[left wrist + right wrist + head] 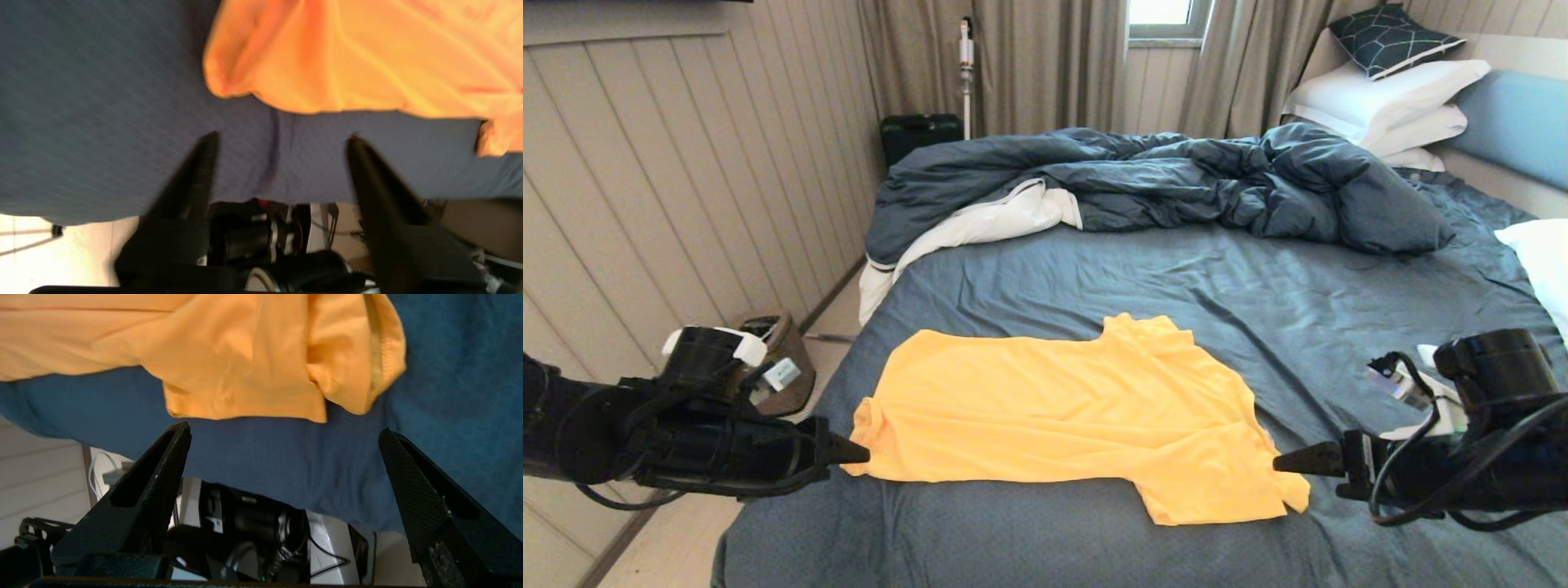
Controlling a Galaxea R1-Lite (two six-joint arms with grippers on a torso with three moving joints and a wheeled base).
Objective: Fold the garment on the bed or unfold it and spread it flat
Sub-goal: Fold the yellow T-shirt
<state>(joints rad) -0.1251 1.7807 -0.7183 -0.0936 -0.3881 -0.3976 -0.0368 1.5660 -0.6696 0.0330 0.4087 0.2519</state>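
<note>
On the near half of the bed (1094,269): garment (1054,408) lies folded, sleeve toward right | left gripper (862,452) at its left edge, jaws apart, empty | right gripper (1281,464) at right hem, jaws wide, empty | pinch both corners evenly, lift together, avoid sheet.

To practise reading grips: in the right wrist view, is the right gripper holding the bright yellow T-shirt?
No. The right gripper is open over bare dark blue sheet, short of the bright yellow T-shirt.
</note>
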